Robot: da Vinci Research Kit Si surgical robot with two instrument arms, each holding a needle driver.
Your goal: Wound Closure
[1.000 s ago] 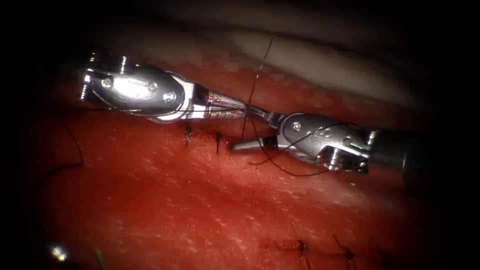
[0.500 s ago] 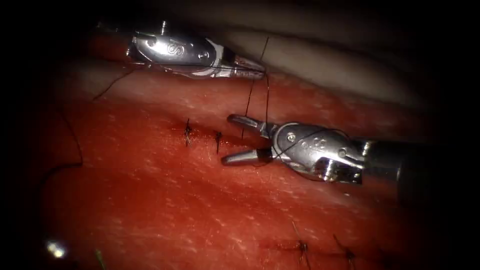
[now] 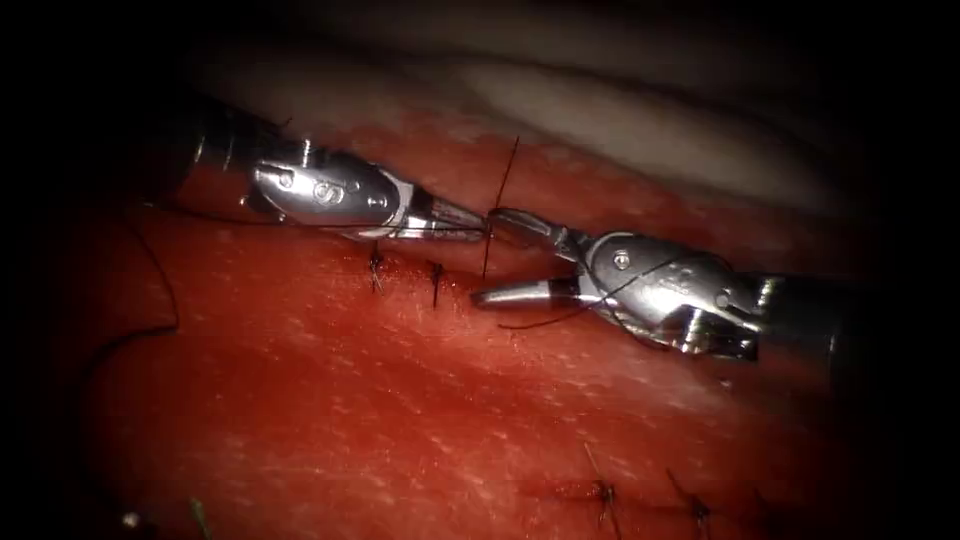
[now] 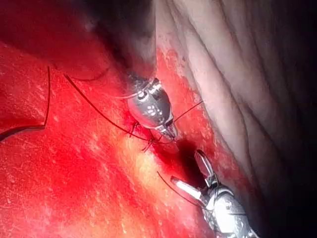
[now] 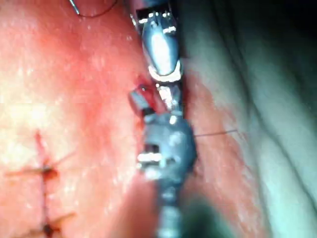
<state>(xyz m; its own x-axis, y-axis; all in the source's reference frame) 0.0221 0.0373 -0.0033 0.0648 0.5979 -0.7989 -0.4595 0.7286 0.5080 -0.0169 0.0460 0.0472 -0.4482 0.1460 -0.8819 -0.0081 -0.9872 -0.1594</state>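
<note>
On the red tissue, the cut carries two dark stitches. My left tool reaches in from the upper left, its jaws shut on the thread just above the cut. That thread rises steeply from the cut past the jaw tips. My right tool comes in from the right with its jaws open, one on each side of the cut's end and nothing between them. Slack thread loops over the right tool's wrist. The left wrist view shows the left tool over the stitches and the open right tool.
A second stitched cut lies at the lower right of the tissue. A loose strand of thread curves over the tissue at the left. Pale tissue rises behind the cut.
The left tool lifted up and away with the thread, then came back down to the cut beside the right tool's upper jaw. The right tool stayed open and shifted slightly right.
</note>
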